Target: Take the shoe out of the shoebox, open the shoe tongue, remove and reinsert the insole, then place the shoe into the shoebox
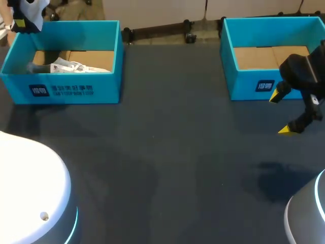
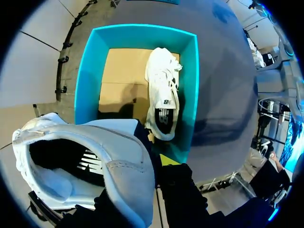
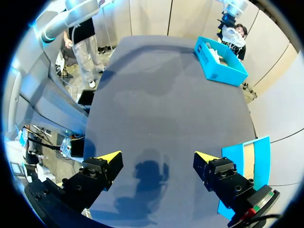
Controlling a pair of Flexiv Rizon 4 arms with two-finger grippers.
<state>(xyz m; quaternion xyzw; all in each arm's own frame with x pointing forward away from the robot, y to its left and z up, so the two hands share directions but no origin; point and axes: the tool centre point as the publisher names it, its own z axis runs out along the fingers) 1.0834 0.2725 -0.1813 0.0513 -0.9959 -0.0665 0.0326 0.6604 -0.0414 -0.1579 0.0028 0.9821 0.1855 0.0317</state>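
My left gripper (image 1: 21, 21) hangs above the far left corner of the left blue shoebox (image 1: 76, 90), shut on the collar of a white shoe (image 1: 36, 9). In the left wrist view the held shoe (image 2: 118, 161) fills the space by the gripper (image 2: 153, 161), opening toward the camera; one yellow tip shows beside it. Below lies a second white shoe (image 2: 164, 90) inside the shoebox (image 2: 88, 71), along one long wall; in the head view that shoe (image 1: 71, 66) lies on the box's cardboard floor. My right gripper (image 1: 280, 114) stands open and empty over the table, in front of the right box.
A second blue box (image 1: 254, 84) with a bare cardboard floor stands at the back right, close behind my right gripper (image 3: 156, 156); its corner (image 3: 254, 159) shows beside the right finger. The dark table (image 1: 172, 168) stretches between the boxes.
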